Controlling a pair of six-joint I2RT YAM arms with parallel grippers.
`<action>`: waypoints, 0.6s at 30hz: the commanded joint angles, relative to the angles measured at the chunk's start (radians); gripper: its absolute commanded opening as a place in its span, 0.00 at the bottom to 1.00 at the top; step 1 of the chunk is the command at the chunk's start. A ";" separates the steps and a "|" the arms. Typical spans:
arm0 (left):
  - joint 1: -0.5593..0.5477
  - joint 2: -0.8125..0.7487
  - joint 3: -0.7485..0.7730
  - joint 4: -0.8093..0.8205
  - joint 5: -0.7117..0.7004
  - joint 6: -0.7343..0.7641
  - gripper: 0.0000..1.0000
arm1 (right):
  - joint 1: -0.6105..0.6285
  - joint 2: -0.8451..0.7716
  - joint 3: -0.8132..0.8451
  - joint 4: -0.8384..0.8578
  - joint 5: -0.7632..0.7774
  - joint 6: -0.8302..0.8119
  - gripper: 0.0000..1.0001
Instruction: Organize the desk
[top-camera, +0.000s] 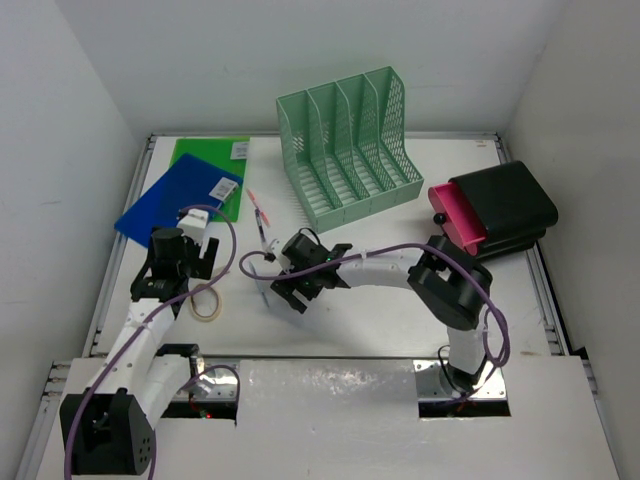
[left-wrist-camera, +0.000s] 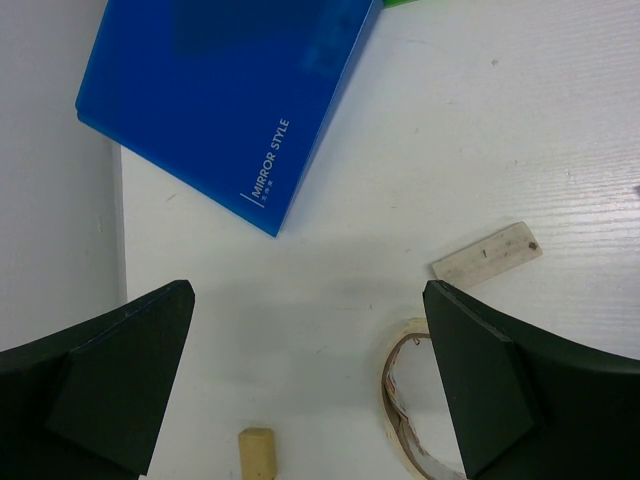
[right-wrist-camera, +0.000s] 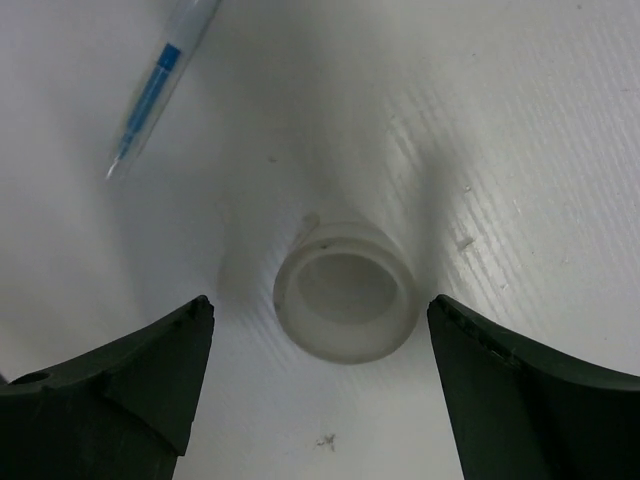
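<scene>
1. The right gripper (right-wrist-camera: 320, 305) hangs over a small translucent white cap (right-wrist-camera: 345, 292), jaws spread wide and empty. Lower it straight so both fingers clear the rim, then close gently, since the cap looks light enough to skid.
2. The left gripper (left-wrist-camera: 308, 292) is also wide open and empty, above the desk (top-camera: 360, 325) between the blue folder (left-wrist-camera: 220, 100) and the tape roll (left-wrist-camera: 400, 410).
3. The desk lies beneath everything.
4. The mint-green file rack (top-camera: 350, 150) shows empty slots. Whatever the black-and-pink box (top-camera: 495, 212) holds is hidden.
</scene>
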 joint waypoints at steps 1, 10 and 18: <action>0.009 -0.003 0.013 0.043 -0.008 -0.011 0.99 | -0.001 0.019 0.064 -0.001 0.056 0.012 0.84; 0.010 -0.006 0.014 0.044 -0.008 -0.013 0.99 | -0.001 0.018 0.085 -0.033 0.142 0.002 0.38; 0.009 -0.006 0.013 0.044 -0.008 -0.013 0.99 | -0.006 -0.120 0.079 -0.103 0.162 -0.016 0.29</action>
